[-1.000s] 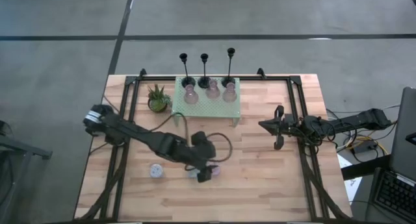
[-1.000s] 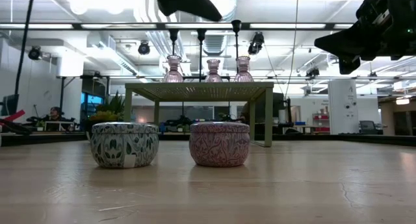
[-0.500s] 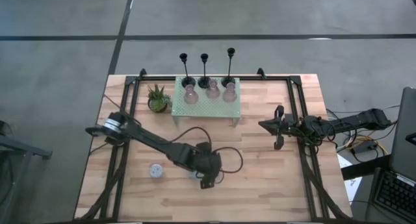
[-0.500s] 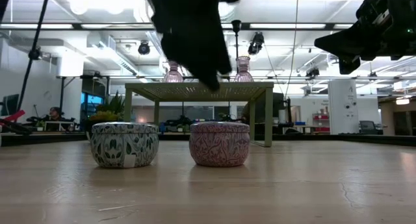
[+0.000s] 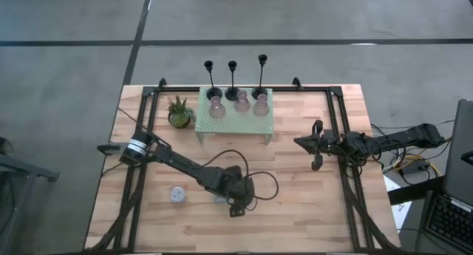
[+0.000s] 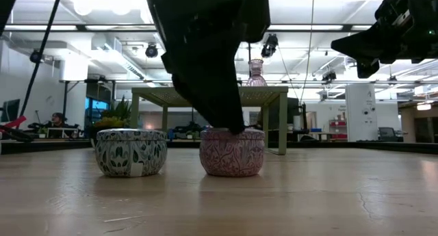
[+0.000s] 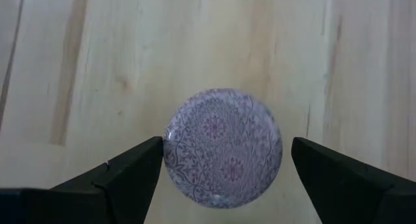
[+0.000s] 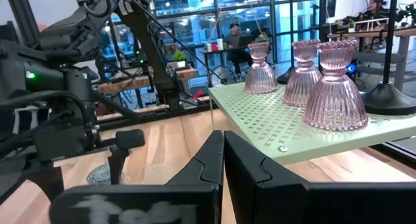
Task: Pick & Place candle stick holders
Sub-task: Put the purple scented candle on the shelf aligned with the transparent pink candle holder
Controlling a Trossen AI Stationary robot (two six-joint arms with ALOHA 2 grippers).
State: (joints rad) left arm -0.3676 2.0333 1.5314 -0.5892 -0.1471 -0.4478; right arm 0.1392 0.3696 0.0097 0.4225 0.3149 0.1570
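A pink patterned round tin [image 7: 223,146] stands on its flat bottom on the wooden table, and also shows in the low view [image 6: 231,152]. My left gripper [image 7: 226,143] is open just above it, pointing down, one finger on either side with a small gap at each. In the high view my left gripper [image 5: 236,203] hides the tin. A blue-green patterned tin [image 5: 177,194] stands to the left of the pink one. Three pink glass holders [image 5: 242,103] and three black candlesticks [image 5: 232,81] stand on the mint-green shelf [image 5: 236,122]. My right gripper [image 5: 298,143] is shut and empty, held in the air at the right.
A small potted plant [image 5: 178,111] stands left of the shelf. Black frame rails [image 5: 145,137] run along the table's left, right and far sides. Bare wood lies between the shelf and the tins and near the front edge.
My left gripper has come down from high above the table, moving slightly toward the near edge. Its open fingers now reach the level of the pink tin's top. Both tins have stayed in place.
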